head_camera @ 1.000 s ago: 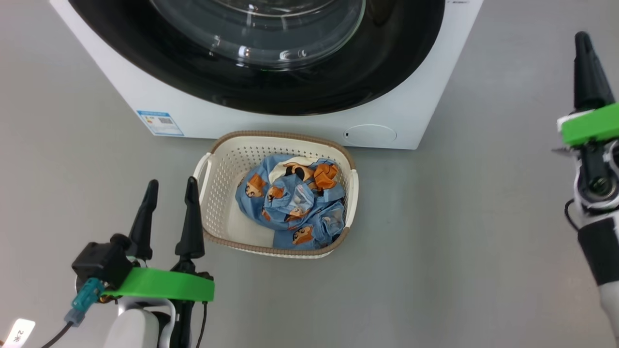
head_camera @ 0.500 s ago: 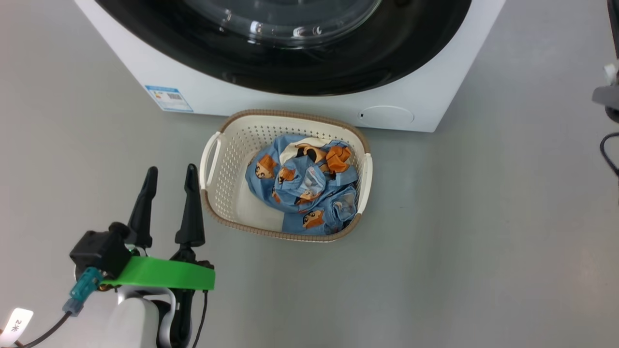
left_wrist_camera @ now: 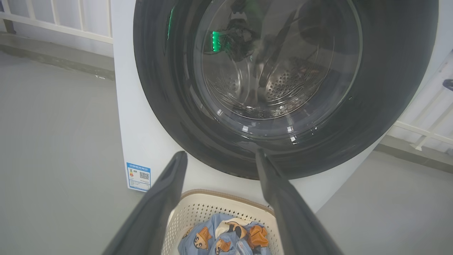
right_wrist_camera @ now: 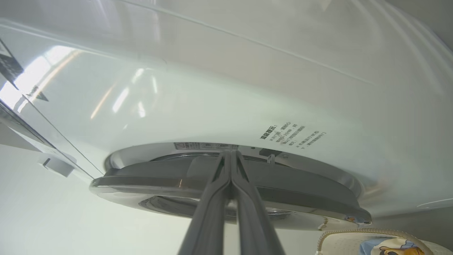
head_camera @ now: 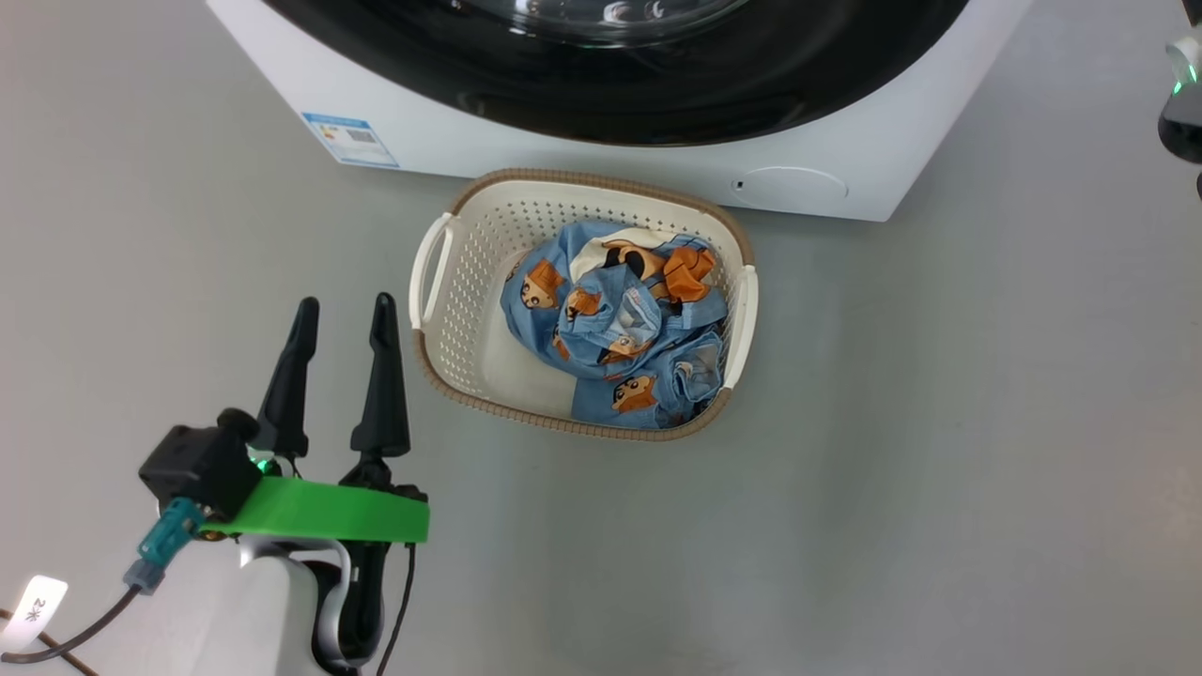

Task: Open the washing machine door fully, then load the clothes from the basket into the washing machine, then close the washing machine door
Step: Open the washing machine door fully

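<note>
The head view's top edge cuts off most of the washing machine door (head_camera: 657, 89).

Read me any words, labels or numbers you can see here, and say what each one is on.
"2", then an unclear mark: white tag by the left arm's cable.
Blue label sticker on the washing machine: too small to read.
Chinese print on the machine's white front: too blurred to read.
</note>
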Controlling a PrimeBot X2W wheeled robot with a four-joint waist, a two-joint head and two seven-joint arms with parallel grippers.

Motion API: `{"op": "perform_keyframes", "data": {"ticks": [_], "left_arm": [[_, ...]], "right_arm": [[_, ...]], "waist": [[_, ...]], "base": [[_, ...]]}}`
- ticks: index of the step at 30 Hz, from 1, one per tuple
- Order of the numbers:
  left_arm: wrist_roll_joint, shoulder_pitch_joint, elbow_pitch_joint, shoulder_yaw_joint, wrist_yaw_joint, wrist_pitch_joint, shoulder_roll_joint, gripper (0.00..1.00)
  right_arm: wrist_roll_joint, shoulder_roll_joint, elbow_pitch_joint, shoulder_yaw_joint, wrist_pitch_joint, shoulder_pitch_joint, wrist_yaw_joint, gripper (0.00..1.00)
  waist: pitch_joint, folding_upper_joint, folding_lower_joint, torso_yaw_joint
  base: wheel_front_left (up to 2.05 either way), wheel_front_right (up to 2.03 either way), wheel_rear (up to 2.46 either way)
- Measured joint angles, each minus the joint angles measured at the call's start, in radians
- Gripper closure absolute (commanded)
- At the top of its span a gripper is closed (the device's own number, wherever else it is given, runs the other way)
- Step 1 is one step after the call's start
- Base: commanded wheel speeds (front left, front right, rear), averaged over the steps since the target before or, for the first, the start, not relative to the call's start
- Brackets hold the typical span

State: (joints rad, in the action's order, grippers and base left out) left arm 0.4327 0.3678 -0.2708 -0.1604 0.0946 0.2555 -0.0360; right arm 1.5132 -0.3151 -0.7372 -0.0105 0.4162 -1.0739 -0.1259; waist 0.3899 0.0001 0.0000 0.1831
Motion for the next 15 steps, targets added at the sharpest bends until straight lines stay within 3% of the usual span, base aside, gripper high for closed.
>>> {"op": "perform_keyframes", "data": {"ticks": [15], "left_arm": [[0.026, 0.026, 0.021, -0.015, -0.012, 0.000, 0.001, 0.00]], "right_arm": [[-0.003, -0.006, -0.078, 0.053, 0.104, -0.154, 0.000, 1.00]], "waist": [[0.066, 0.0000, 0.0000, 0.035]], "base": [[0.00, 0.00, 0.00]]}}
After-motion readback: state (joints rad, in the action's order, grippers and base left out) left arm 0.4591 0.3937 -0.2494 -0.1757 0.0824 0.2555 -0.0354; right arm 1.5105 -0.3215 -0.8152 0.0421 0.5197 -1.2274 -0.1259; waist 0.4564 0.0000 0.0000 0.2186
